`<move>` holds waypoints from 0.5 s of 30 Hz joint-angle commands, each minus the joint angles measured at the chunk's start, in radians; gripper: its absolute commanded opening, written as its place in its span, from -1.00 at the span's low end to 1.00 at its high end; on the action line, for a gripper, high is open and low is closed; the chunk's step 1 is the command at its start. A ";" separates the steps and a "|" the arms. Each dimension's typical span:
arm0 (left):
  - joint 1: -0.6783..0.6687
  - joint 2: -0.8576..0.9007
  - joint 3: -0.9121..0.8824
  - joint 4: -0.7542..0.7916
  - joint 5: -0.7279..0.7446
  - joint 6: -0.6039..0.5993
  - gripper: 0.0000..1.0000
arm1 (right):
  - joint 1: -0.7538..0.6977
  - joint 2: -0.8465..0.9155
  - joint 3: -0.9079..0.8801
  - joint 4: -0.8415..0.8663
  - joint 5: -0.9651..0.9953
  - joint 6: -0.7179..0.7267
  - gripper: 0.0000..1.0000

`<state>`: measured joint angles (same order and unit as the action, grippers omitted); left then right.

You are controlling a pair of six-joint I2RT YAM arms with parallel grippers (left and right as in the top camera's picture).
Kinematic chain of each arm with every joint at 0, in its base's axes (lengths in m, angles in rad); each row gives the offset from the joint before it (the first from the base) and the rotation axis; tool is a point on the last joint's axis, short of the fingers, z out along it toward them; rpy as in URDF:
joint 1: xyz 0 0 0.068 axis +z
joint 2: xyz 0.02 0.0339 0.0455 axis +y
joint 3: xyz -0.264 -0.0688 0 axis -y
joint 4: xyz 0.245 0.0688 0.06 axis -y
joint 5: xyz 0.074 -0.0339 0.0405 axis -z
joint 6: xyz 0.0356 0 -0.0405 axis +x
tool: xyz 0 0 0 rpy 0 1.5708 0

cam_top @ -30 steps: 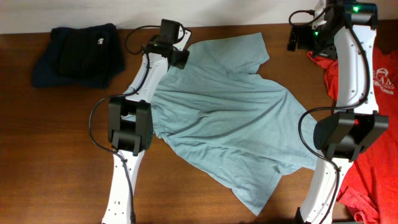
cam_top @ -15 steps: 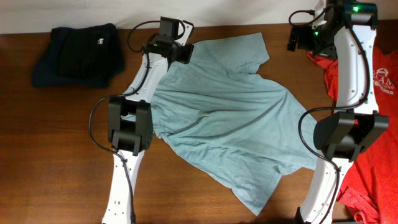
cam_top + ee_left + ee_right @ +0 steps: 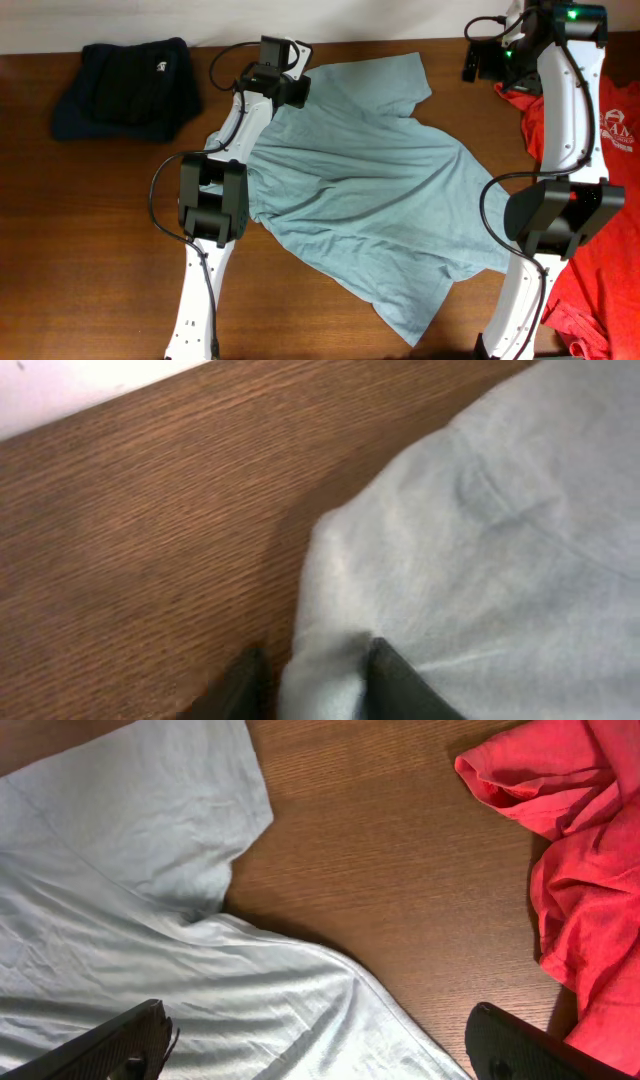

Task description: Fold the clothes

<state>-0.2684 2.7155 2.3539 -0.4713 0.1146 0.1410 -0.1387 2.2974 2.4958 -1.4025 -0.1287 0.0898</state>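
The pale blue-grey T-shirt [image 3: 360,190] lies spread and rumpled across the middle of the table. My left gripper [image 3: 292,93] is at its far left corner. In the left wrist view that gripper [image 3: 318,685] has a bunched fold of the shirt's edge [image 3: 330,660] between its closing dark fingers [image 3: 395,682]. My right gripper [image 3: 480,65] hangs above the far right of the table. In its own view it [image 3: 320,1055] stands wide open over the shirt [image 3: 130,900], holding nothing. A coral-red T-shirt [image 3: 610,230] with a white print lies at the right edge.
A dark navy folded garment [image 3: 130,85] sits at the far left of the wooden table [image 3: 90,250]. The red shirt's crumpled edge [image 3: 580,870] lies just right of my right gripper. Both arms stretch from the table's near edge to the far side.
My left gripper has shifted a little toward the table's far edge, and its jaws are starting to close on the shirt's corner. The right arm has not moved.
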 commanded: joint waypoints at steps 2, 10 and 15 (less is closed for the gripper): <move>0.006 0.028 0.002 -0.039 -0.087 -0.001 -0.50 | -0.001 -0.008 0.012 0.000 0.009 -0.004 0.97; 0.032 0.028 0.002 -0.115 -0.247 -0.018 -0.49 | -0.001 -0.008 0.012 0.000 0.009 -0.004 0.97; 0.078 0.028 0.001 -0.152 -0.255 -0.067 -0.47 | -0.001 -0.008 0.012 0.000 0.009 -0.004 0.97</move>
<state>-0.2535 2.7113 2.3814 -0.5728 -0.0479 0.1188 -0.1387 2.2974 2.4958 -1.4025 -0.1287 0.0898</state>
